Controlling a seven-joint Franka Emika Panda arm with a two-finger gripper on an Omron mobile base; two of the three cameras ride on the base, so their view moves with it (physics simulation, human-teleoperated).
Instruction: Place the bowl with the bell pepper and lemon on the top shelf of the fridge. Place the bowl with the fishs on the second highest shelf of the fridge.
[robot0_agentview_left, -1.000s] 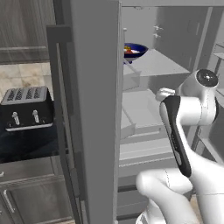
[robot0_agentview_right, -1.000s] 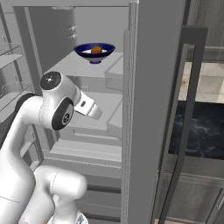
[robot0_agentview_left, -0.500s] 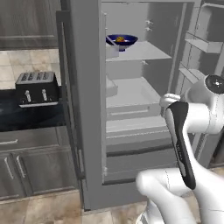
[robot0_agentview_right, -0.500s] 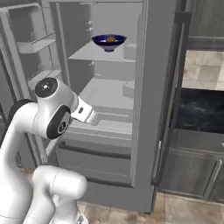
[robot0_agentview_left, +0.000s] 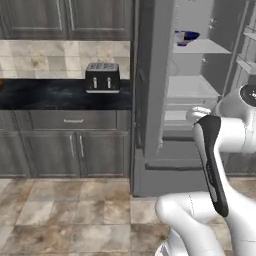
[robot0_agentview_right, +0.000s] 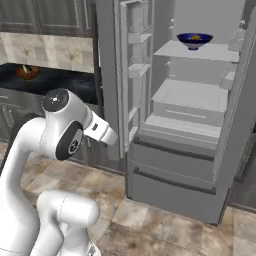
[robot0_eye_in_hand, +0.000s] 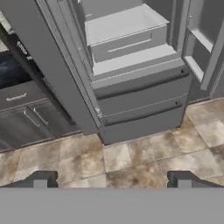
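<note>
Kitchen floor tiles (robot0_eye_in_hand: 144, 157) lie under the pincer (robot0_eye_in_hand: 111, 179), whose two dark tips stand wide apart with nothing between them. Ahead of it, toward 12 o'clock in the hand view, the fridge (robot0_eye_in_hand: 131, 87) stands open with its drawers shut.

Compared with half a second ago, both base views have shifted as a whole: the camera has pulled back from the fridge and turned, so the fridge (robot0_agentview_left: 200, 100) now looks smaller and sits at 2 o'clock in the left base view. More of the dark worktop (robot0_agentview_left: 45, 95) shows now, with the toaster (robot0_agentview_left: 102, 77) on it at 11 o'clock.

One blue bowl (robot0_agentview_right: 194, 40) rests on the top shelf (robot0_agentview_right: 200, 51), at 1 o'clock in the right base view; something orange and yellow is inside, too small to name. It also shows in the left base view (robot0_agentview_left: 186, 36). On the worktop (robot0_agentview_right: 45, 80) at 10 o'clock lies a brownish round thing (robot0_agentview_right: 27, 72), too blurred to identify.
</note>
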